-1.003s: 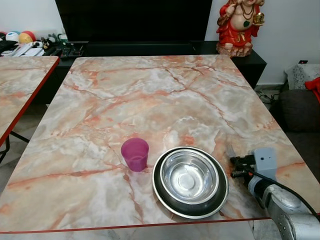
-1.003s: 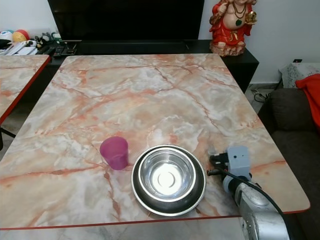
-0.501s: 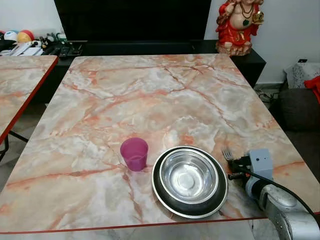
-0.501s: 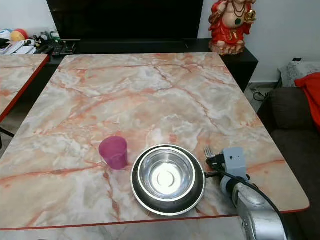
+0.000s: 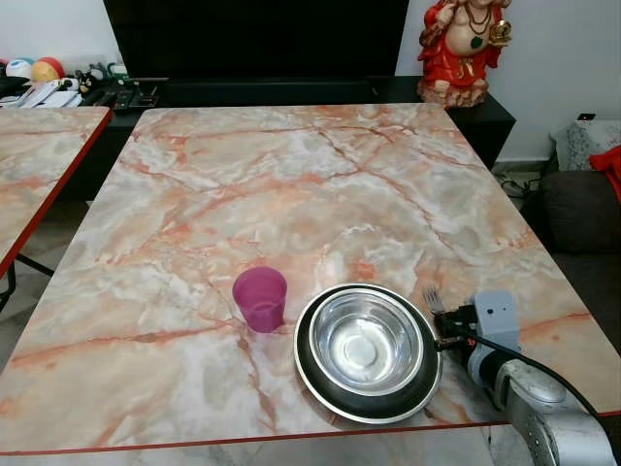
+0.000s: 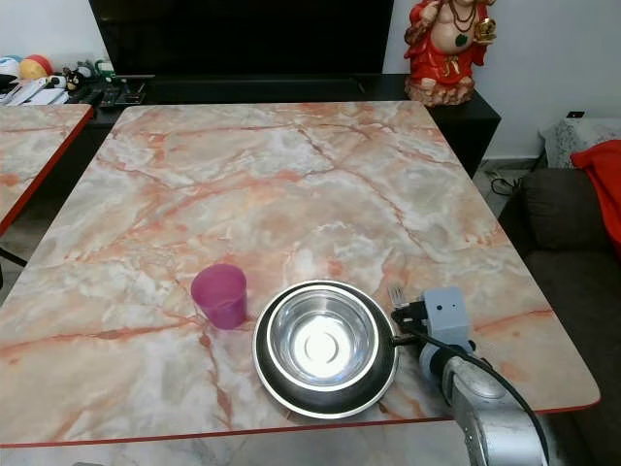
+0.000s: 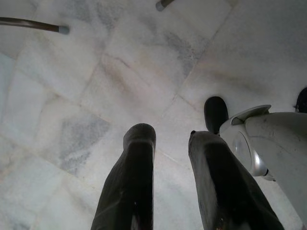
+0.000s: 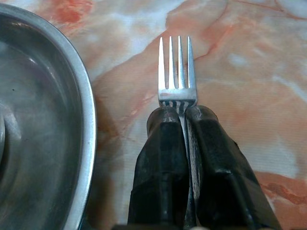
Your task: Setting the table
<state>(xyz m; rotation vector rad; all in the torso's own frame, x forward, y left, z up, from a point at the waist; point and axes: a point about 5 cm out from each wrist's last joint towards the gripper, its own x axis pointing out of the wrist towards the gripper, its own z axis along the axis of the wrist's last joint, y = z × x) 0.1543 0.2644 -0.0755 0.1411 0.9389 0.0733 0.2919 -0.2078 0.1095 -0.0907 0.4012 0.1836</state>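
A steel bowl (image 5: 367, 342) sits in a dark round plate (image 5: 320, 381) near the front edge of the marble table (image 5: 291, 184). A magenta plastic cup (image 5: 260, 299) stands just left of the plate. My right gripper (image 5: 443, 316) is low over the table at the plate's right rim, shut on a metal fork (image 8: 176, 72). The fork's tines (image 5: 432, 295) point away from me, beside the bowl (image 8: 43, 124). My left gripper (image 7: 168, 143) hangs over the white floor with its fingers (image 7: 134, 163) a little apart, holding nothing.
A second marble table (image 5: 39, 165) stands at the left. Behind the table are a dark TV unit (image 5: 262, 92) with clutter (image 5: 58, 87) and a red figurine (image 5: 462, 49). A dark sofa (image 5: 582, 209) lies at the right.
My right gripper has moved left with the fork, from clear of the plate to right against its right rim. Cup, bowl and plate have stayed put.
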